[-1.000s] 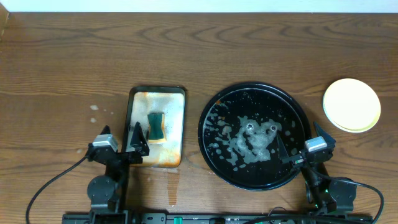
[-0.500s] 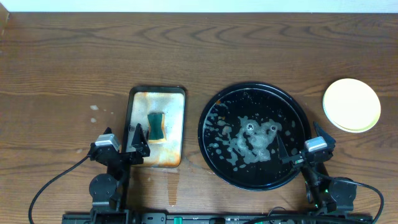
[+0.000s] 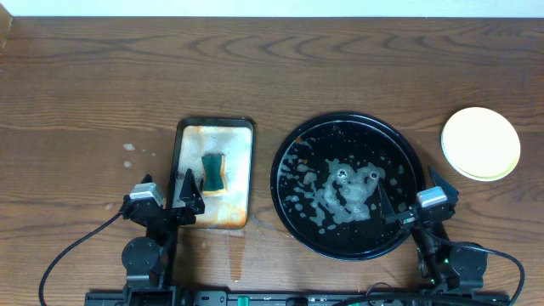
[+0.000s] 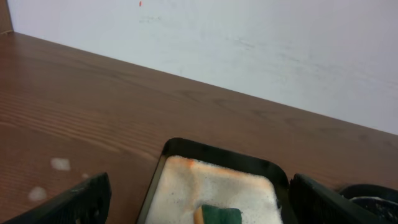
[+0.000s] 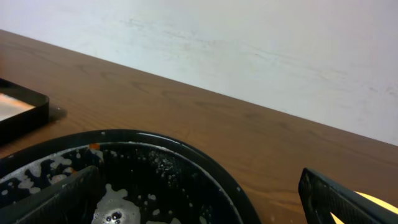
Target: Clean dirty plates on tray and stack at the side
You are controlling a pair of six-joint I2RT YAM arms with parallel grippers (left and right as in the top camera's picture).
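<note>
none of the plates (image 3: 480, 143) lie on the tray (image 3: 285, 212), so both pairs of jaws, apart and empty, should keep off them.

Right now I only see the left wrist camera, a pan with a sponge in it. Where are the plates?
Observer: The plates sit on the table, right of the black tray. They look stacked, yellow on top.
Operator: Any plate on the tray?
Observer: None, only suds.
Operator: And the right gripper?
Observer: Open and empty, at the tray's near right edge.
</note>
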